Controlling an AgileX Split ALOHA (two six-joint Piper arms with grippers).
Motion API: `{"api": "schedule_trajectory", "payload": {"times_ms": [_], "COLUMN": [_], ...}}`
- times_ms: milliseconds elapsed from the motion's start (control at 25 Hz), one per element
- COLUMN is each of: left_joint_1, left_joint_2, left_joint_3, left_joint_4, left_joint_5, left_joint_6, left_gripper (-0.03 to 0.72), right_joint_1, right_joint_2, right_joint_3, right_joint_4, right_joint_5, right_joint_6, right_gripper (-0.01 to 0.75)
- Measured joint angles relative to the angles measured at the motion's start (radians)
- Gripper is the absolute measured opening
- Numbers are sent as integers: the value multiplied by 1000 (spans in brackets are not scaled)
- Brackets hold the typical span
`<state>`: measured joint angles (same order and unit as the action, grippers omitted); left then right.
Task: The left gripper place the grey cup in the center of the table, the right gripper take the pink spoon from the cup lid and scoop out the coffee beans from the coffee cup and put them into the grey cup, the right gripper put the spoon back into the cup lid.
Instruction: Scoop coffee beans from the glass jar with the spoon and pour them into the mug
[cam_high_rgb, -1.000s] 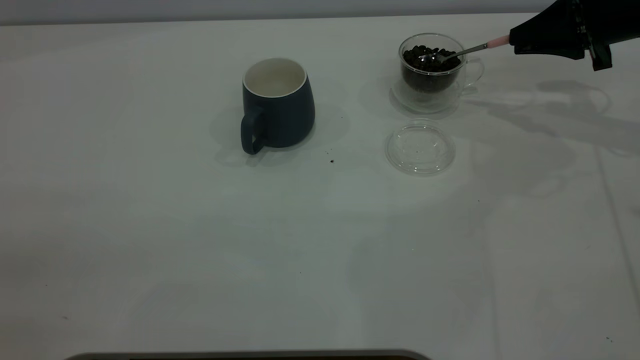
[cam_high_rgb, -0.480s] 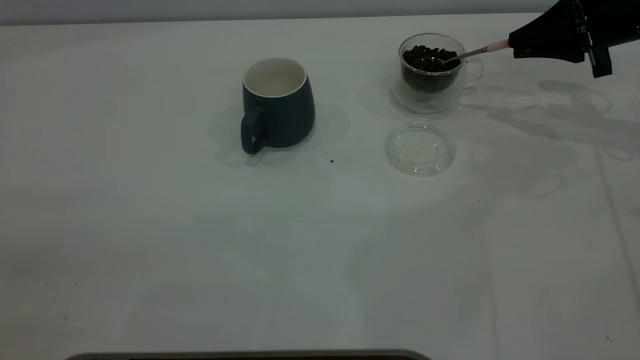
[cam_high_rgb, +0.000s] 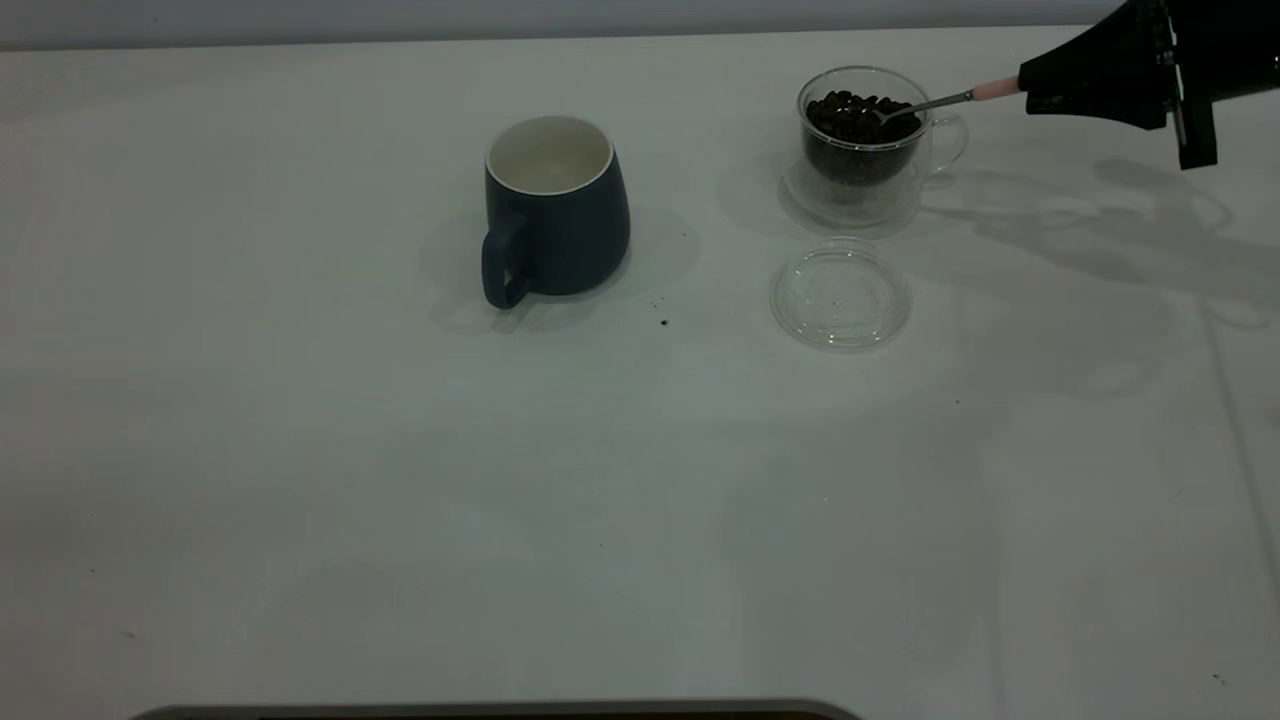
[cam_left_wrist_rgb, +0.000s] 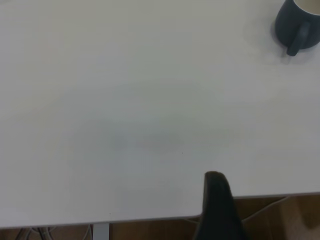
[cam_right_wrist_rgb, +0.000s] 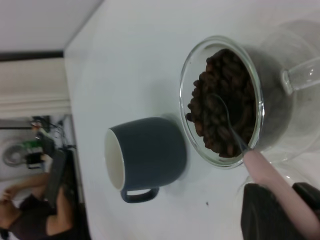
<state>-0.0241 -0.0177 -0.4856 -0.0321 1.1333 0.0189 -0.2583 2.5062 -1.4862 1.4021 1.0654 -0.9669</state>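
The grey cup (cam_high_rgb: 556, 206) stands upright and empty near the table's (cam_high_rgb: 400, 480) middle, handle toward the front. The clear coffee cup (cam_high_rgb: 866, 145) holds coffee beans (cam_high_rgb: 858, 113) at the back right. The empty cup lid (cam_high_rgb: 840, 294) lies in front of it. My right gripper (cam_high_rgb: 1032, 90) is shut on the pink spoon (cam_high_rgb: 993, 89) by its handle, and the steel bowl dips into the beans. The right wrist view shows the spoon (cam_right_wrist_rgb: 270, 180), the beans (cam_right_wrist_rgb: 222, 107) and the grey cup (cam_right_wrist_rgb: 145, 155). Only one dark finger (cam_left_wrist_rgb: 216, 200) of my left gripper shows, at the table's edge, far from the grey cup (cam_left_wrist_rgb: 297, 22).
A few dark specks (cam_high_rgb: 664, 322) lie between the grey cup and the lid. The table's back edge runs just behind the coffee cup. A person sits beyond the table in the right wrist view (cam_right_wrist_rgb: 30, 210).
The spoon's bowl lay in view on top of the beans; it has drawn back slightly toward the right gripper and its tip is now sunk among the beans. The cups have not moved.
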Motion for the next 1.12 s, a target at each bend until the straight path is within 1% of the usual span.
{"api": "schedule_trajectory", "payload": {"times_ms": [360,720,920,1120], "left_joint_1": [0,0,0,0], "left_joint_2": [0,0,0,0], "left_joint_3": [0,0,0,0], "left_joint_4": [0,-1,-1,-1], "left_joint_5": [0,0,0,0], "left_joint_6": [0,0,0,0], "left_gripper": [565,565,565,565], "right_joint_1": [-25,-45,-45,-13], "right_joint_2": [40,51,52,52], "right_joint_3": [-2,-3,-3,-3], "right_joint_4": [75,88,107,121], "right_joint_5": [63,75,77,77], "right_joint_6": [0,-1,-1,-1], "right_gripper": [114,114,114,114]}}
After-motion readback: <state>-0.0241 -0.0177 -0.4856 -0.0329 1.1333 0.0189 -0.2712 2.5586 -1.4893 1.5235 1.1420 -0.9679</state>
